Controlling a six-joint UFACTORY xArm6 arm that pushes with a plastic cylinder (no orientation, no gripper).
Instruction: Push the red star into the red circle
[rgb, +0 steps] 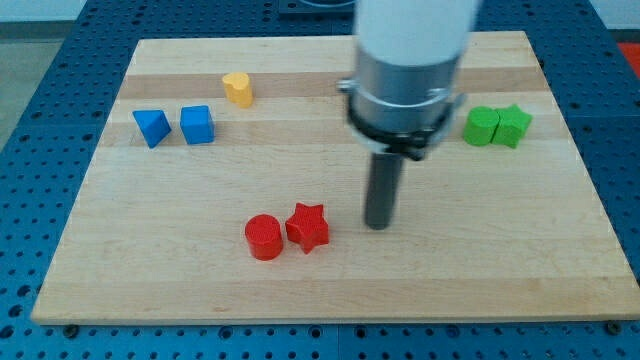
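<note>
1. The tool is a straight dark rod with no jaws; it grasps nothing and holds nothing. My tip (378, 226) rests on the counter (470, 270), touching no block.
2. The red star (308, 226) lies to the view's left of my tip, at about the same height in the view. A clear gap of bare wood separates them.
3. The red circle (264, 237) lies just beyond the star, farther to the view's left and slightly lower. Star and circle appear to touch or nearly touch; the exact contact cannot be resolved.
4. Controlling relation: tip, star and circle stand almost on one line running right to left across the view. A push toward the view's left, angled slightly toward the bottom, should drive the star against the circle.
5. Judgement: the task looks close to complete or complete, since little or no gap remains.
6. Other blocks stand well apart from this line: two blue blocks (152, 127) (197, 124) at the view's upper left, a yellow block (238, 88) near the top, and two green blocks (483, 126) (513, 125) at the upper right.
</note>
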